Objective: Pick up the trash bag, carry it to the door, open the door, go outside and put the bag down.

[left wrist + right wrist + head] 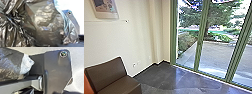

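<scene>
Left claw's view: trash bag (46, 25); head's: chair (107, 72).

Brown armless chair (112, 72): head view, lower left, backrest toward pale wall (134, 37). Orange item (87, 86) (cut off by picture edge, type unclear): beside chair. Framed picture (106, 9): mounted on wall, above chair level. Wall outlets (138, 63): low on wall, near corner. Dark baseboard (144, 70): along wall foot, meeting grey tiled floor (159, 77). Beyond glass: tree (191, 15), shrubs (185, 42), sunlit paving (224, 53) (partly shaded).
</scene>
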